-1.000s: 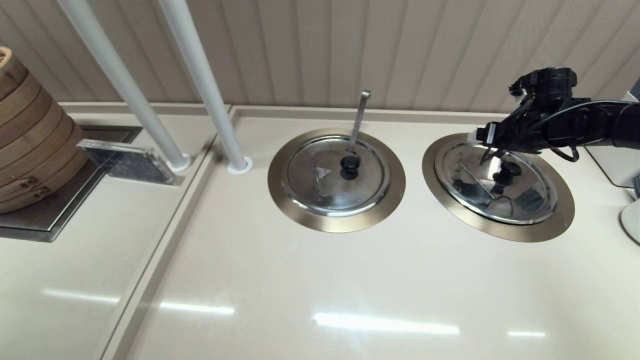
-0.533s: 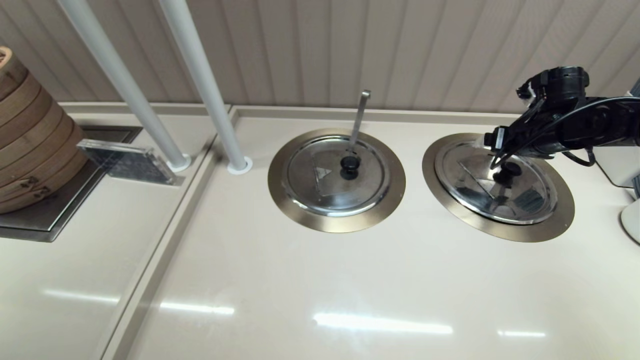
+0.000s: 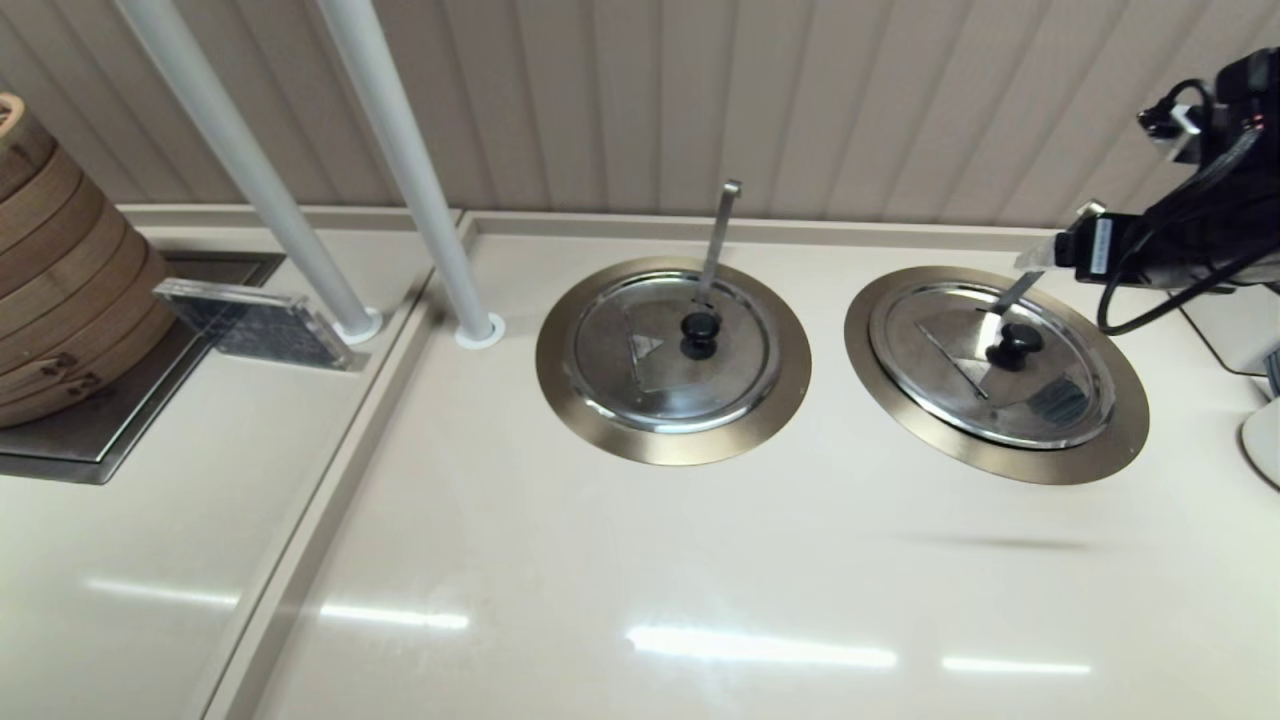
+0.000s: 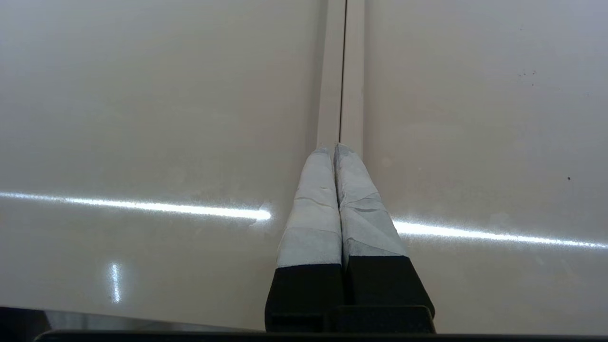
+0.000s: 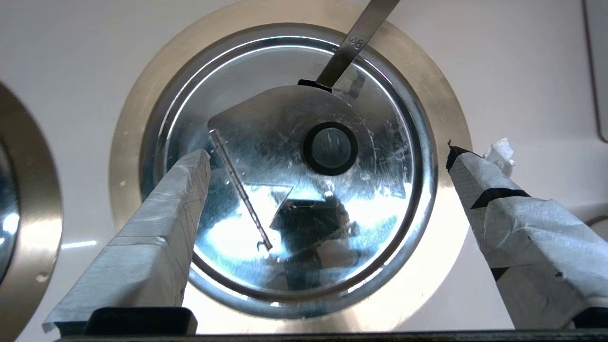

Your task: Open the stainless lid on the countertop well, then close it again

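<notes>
The stainless lid with its black knob and dark rim patch lies flat in the countertop well, inside the bronze-gold collar. A ladle handle pokes out at its far edge. My right gripper hovers high at the lid's far right, open and holding nothing. In the right wrist view the lid, knob and collar sit well below the right gripper. My left gripper is shut over a countertop seam, out of the head view.
A like lid with a ladle handle covers the middle well. Two white poles rise at the back left. Bamboo steamers and a clear block sit far left. White objects stand at the right edge.
My right gripper has risen from just above the knob and pulled back up and to the right. The lid has stayed seated in its well.
</notes>
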Motion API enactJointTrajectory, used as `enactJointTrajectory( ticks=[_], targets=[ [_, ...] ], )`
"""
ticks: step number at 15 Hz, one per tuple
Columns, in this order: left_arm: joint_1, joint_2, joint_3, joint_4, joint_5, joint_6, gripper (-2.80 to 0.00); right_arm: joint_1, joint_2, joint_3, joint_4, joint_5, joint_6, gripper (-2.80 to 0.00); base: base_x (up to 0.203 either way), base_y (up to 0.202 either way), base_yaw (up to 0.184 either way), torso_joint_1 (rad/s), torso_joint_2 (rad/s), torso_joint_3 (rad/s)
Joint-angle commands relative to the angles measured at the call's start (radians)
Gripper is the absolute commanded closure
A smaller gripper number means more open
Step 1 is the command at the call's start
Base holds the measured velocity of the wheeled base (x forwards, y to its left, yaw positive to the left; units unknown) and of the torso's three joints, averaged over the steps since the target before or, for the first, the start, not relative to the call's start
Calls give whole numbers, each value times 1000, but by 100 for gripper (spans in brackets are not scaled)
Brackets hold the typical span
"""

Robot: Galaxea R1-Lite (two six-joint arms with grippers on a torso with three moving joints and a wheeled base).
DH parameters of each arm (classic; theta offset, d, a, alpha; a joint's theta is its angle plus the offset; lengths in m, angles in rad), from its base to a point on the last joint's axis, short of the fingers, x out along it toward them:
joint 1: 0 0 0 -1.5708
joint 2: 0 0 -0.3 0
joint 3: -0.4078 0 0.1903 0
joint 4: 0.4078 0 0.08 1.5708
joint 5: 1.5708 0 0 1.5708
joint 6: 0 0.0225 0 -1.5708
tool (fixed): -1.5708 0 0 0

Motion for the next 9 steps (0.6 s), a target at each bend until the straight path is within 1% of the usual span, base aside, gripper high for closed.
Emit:
enactJointTrajectory(
  ticks=[1, 4, 5, 7, 9],
  targets=[
    [0, 0, 0, 0, 0, 0, 0, 4, -215, 80, 6, 17, -13, -280, 0, 0, 0, 0, 0, 0],
    [0, 0, 0, 0, 0, 0, 0, 6, -480, 193, 62, 42, -58, -280, 0, 0, 0, 0, 0, 0],
    [0, 0, 0, 0, 0, 0, 0, 6, -577, 254, 80, 51, -65, -280, 0, 0, 0, 0, 0, 0],
    [0, 0, 0, 0, 0, 0, 0, 6, -760, 418, 104, 65, -86, -280, 0, 0, 0, 0, 0, 0],
    [0, 0, 0, 0, 0, 0, 0, 6, -901, 548, 119, 67, -102, -280, 0, 0, 0, 0, 0, 0]
  ],
)
